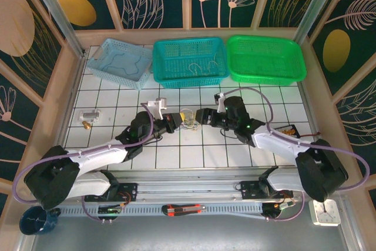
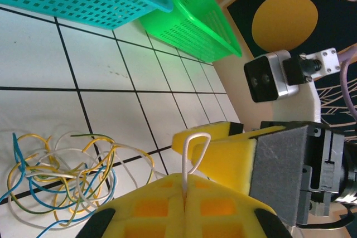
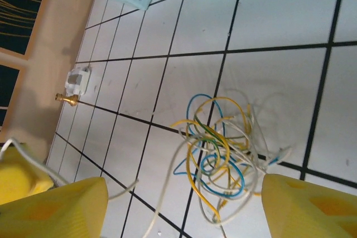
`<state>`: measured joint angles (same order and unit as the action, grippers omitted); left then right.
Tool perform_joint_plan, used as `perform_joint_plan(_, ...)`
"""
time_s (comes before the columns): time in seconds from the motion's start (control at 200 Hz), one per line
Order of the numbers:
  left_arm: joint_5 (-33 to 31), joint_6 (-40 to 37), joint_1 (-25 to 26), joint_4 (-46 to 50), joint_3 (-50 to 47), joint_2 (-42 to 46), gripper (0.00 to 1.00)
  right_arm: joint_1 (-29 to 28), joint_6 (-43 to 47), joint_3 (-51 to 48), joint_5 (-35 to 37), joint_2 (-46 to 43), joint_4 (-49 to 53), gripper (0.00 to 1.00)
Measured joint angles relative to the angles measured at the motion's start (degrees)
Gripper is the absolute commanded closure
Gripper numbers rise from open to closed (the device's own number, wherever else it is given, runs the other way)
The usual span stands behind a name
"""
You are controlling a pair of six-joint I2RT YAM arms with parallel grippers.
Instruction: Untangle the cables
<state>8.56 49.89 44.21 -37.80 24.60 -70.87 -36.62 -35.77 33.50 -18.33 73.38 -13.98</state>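
The counter (image 1: 176,157) is white tile crossed by dark grid lines and framed by a pale wooden rim. The walls around it are dark teal panels painted with gold discs and leaf outlines. Three baskets stand along the far edge: pale blue (image 1: 111,51), teal (image 1: 188,82) and green (image 1: 264,77).

The cables (image 1: 188,119) lie mid-counter in a loose tangle of blue, yellow, green and white, between the two tools. The left tool (image 2: 185,185) is clamped on a white wire (image 2: 198,143), whose loop rises above the yellow pads. The right tool (image 3: 184,215) stands wide apart, gripping nothing, with the tangle on the tiles between its fingers.

Near the left rim sit a small metal part (image 1: 89,114) and a brass piece (image 1: 86,125).
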Motion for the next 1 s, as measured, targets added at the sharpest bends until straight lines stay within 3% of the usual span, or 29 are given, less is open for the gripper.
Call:
perform_joint_plan(0.22, 0.00, -0.15, 0.00, 0.81, 1.07, -0.04, 1.00, -2.75, -0.39, 0.76, 0.48, 5.49, -3.23, 0.28)
perform_joint_plan(0.59, -0.02, 0.61, 0.00, 2.95, 5.16, 4.50, 1.00, -3.13, -1.51, 0.74, 7.93, 18.58, -8.07, 0.36)
perform_joint_plan(0.866, -0.07, 0.74, 0.00, 5.79, 10.71, 8.33, 1.00, -2.75, -2.10, 0.44, 9.88, 18.75, -8.26, 0.36)
perform_joint_plan(1.001, -0.22, 0.50, 0.00, 7.43, 11.52, 8.52, 1.00, -2.47, -1.99, -1.49, 10.84, 14.40, -7.15, 0.33)
